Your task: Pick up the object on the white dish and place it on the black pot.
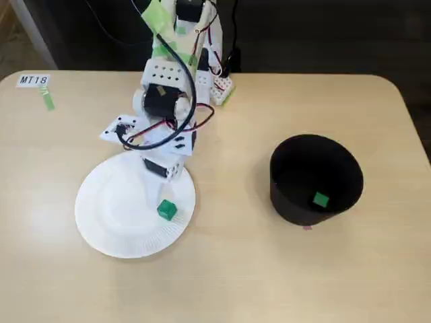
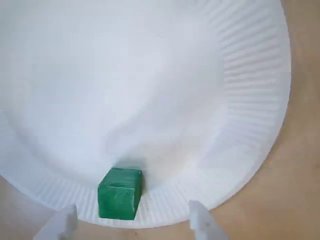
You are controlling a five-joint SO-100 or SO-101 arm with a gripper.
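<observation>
A tiny bright green cube [image 1: 166, 210] [image 2: 120, 194] sits on the white paper plate [image 1: 108, 229] [image 2: 255, 100], close to the rim on the plate's right side in the fixed view. My gripper [image 2: 131, 227] hangs over the plate with its jaws open. Its two white fingertips [image 2: 202, 225] show at the bottom of the wrist view, on either side of the cube and a little short of it. The black pot [image 1: 289, 202] stands to the right and holds a second green cube [image 1: 320, 199]. In the fixed view the arm [image 1: 165, 128] hides the fingers.
A label reading MT18 [image 1: 34, 80] and a strip of green tape [image 1: 47, 99] are stuck near the table's far left corner. The arm's base [image 1: 195, 74] with its cables stands at the table's back edge.
</observation>
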